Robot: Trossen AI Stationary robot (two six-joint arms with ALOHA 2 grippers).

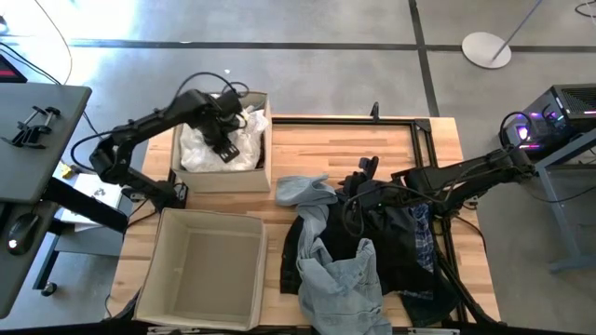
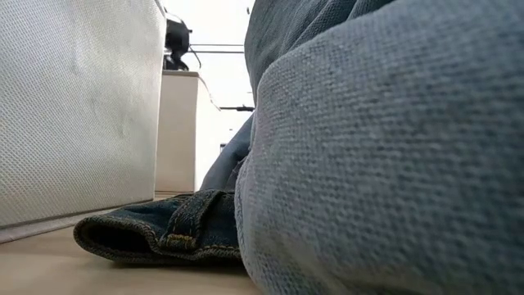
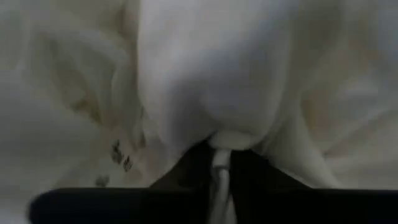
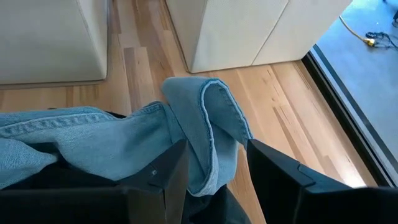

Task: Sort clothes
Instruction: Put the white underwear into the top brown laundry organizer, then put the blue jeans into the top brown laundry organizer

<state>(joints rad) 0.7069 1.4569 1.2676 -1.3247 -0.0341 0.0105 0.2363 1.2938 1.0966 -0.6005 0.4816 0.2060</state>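
At the left end of the light wooden table [image 1: 317, 149] stand two beige square fabric bins. The nearer bin [image 1: 207, 270], at the front left corner, shows only its bare floor. The far bin [image 1: 222, 140], toward the back left edge, holds a heap of crumpled white fabric garments [image 1: 219, 149]. The left gripper [image 1: 223, 140] reaches down into this far bin; in its wrist view its two dark fingers [image 3: 249, 171] stand pressed nearly together, pinching a thin fold of the white cloth [image 3: 221, 177] between them.

Right of the bins, around the middle of the table, lies the unsorted pile. A pale blue denim garment [image 1: 307, 191] lies at its back left, just beside the far bin's corner, and a second pale denim piece [image 1: 345, 284] hangs toward the front edge. Black fabric [image 1: 391, 233] spreads beneath them, with a strip of navy-white plaid cloth [image 1: 421, 233] on the pile's right side.

The right gripper [image 1: 368, 181] hovers above the pile's back part. Its fingers [image 4: 171, 171] stand partly apart with nothing between them; the rolled hem of pale denim [image 4: 214, 134] lies below and beyond.

In the low view, dark denim [image 2: 164, 233] lies folded on the tabletop by the front edge.
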